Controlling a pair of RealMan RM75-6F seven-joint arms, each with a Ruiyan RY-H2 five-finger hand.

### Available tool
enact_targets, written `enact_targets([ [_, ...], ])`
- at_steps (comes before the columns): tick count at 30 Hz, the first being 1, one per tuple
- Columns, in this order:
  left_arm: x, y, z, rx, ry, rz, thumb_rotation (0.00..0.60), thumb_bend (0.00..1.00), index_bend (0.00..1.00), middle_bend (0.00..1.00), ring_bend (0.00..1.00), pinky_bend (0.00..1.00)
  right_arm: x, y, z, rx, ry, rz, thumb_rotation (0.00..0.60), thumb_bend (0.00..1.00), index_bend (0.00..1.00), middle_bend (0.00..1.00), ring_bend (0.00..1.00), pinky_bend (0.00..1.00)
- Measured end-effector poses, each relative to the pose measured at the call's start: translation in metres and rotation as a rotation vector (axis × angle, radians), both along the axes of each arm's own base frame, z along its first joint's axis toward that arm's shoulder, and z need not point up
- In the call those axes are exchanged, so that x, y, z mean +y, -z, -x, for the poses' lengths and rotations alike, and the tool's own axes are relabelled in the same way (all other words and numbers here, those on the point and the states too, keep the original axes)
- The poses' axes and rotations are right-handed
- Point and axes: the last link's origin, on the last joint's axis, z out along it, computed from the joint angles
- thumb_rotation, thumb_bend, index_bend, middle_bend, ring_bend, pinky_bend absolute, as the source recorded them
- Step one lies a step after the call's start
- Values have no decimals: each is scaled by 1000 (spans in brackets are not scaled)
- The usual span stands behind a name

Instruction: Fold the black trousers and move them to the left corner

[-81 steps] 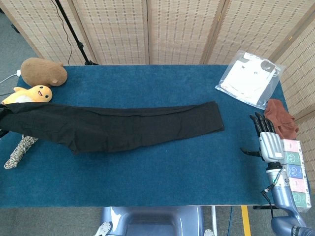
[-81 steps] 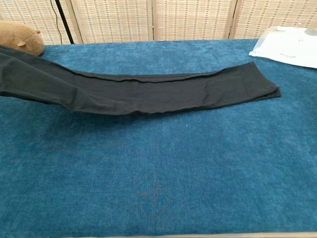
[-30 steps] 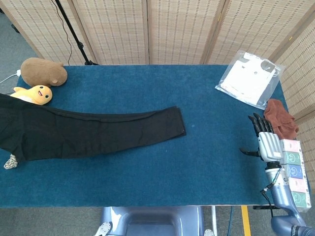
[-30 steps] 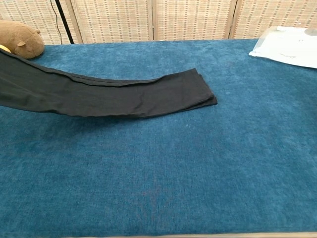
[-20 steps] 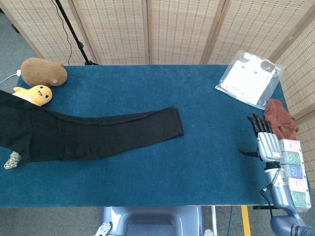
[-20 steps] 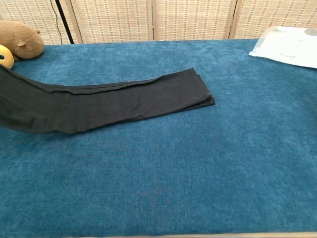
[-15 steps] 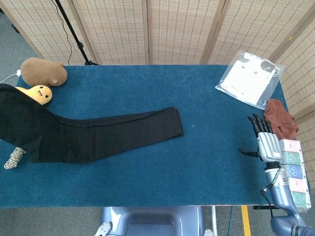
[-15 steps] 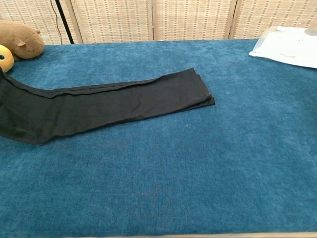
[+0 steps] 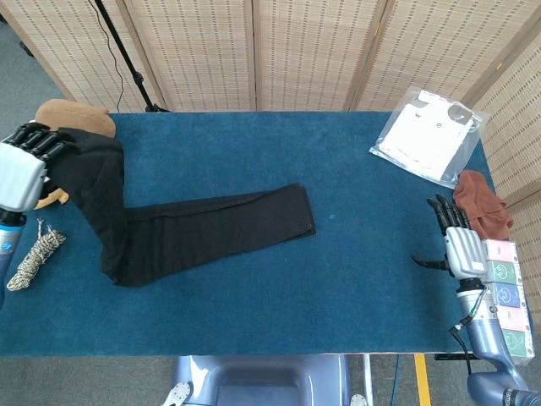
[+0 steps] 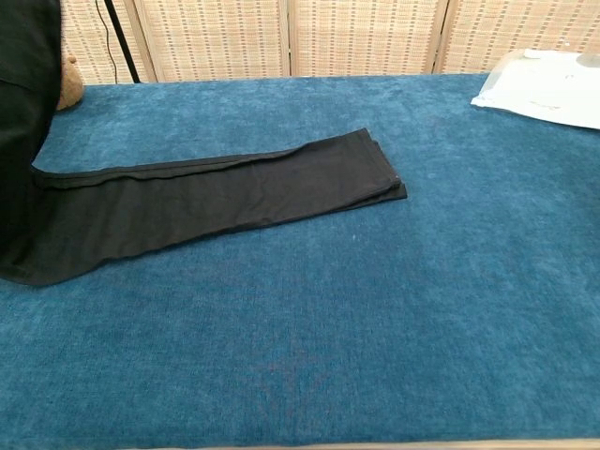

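The black trousers (image 9: pixel 211 224) lie on the blue table (image 9: pixel 338 279), legs reaching to the table's middle (image 10: pixel 234 192). Their waist end is lifted at the far left (image 10: pixel 23 103). My left hand (image 9: pixel 25 169) grips that raised waist end above the table's left edge. My right hand (image 9: pixel 452 237) hovers at the table's right edge with fingers apart and nothing in it, far from the trousers. The chest view shows neither hand.
A brown plush toy (image 9: pixel 72 114) sits at the back left corner, partly hidden by the lifted cloth. A coiled rope (image 9: pixel 34 258) lies at the left edge. A clear bag with white clothing (image 9: pixel 427 135) and a brown cloth (image 9: pixel 482 203) sit at the right.
The trousers were dragged left across the table. Then my left hand came into view and raised the waist end up and rightward. The right hand stayed still.
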Motion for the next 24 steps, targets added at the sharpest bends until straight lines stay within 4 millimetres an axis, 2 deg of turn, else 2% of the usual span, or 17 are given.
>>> enact_targets([
  [3,15,23,-22,41,22,35,600,539,813,461,456,343,0,-3,1,-6,5,3,600,0,0,0,0,11],
  [8,29,57,-55,105,74,83,600,540,813,461,456,343,-1,-9,4,-18,18,14,600,0,0,0,0,11],
  [17,42,103,-107,205,162,119,600,539,813,461,454,343,-3,-16,7,-41,33,27,600,0,0,0,0,11],
  [24,51,134,-137,273,177,142,600,539,813,461,453,343,-3,-17,8,-48,36,21,600,0,0,0,0,11],
])
